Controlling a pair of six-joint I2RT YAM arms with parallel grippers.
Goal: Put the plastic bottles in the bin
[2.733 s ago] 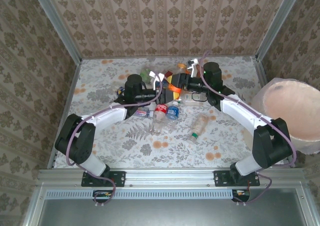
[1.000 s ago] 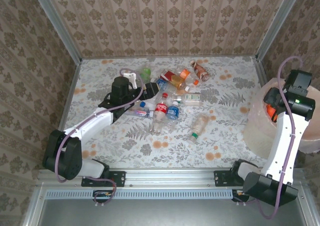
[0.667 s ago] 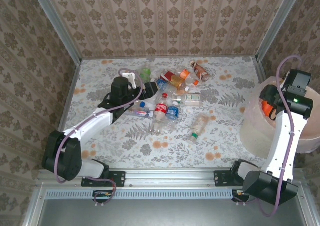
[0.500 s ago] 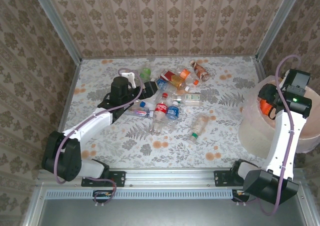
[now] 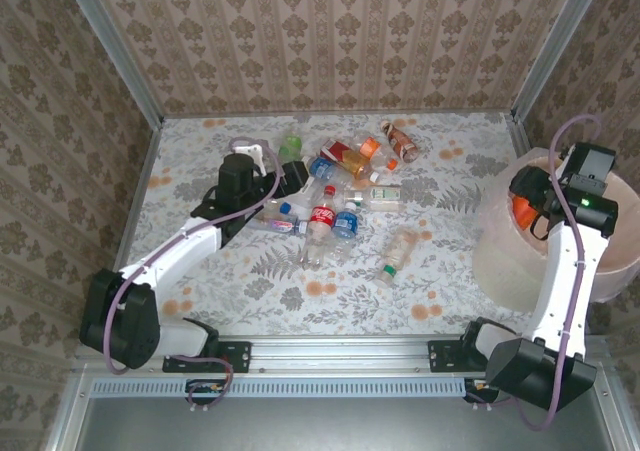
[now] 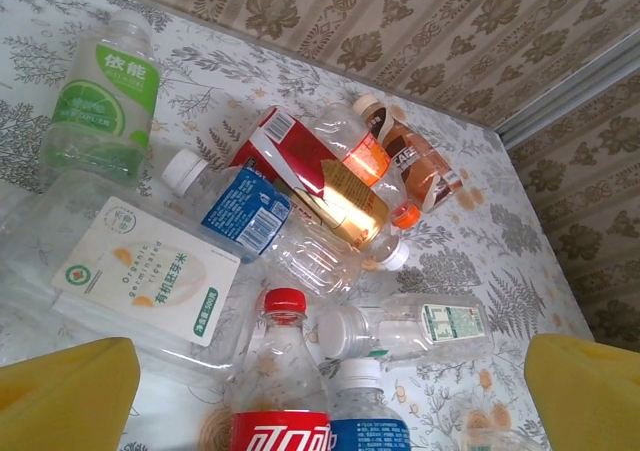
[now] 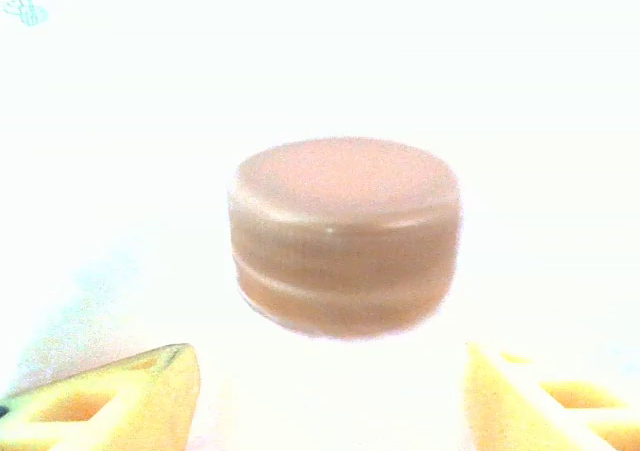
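Floral table held perhaps ten plastic bottles, 12 o'clock | left gripper gaped | right gripper released over bin, 3 o'clock

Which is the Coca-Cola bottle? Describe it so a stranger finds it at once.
On the floral table, find the central heap of bottles. The Coca-Cola bottle lies at its near edge, cap toward the far wall, a blue-labelled bottle beside it. It alone has a red cap and a red label with white lettering.
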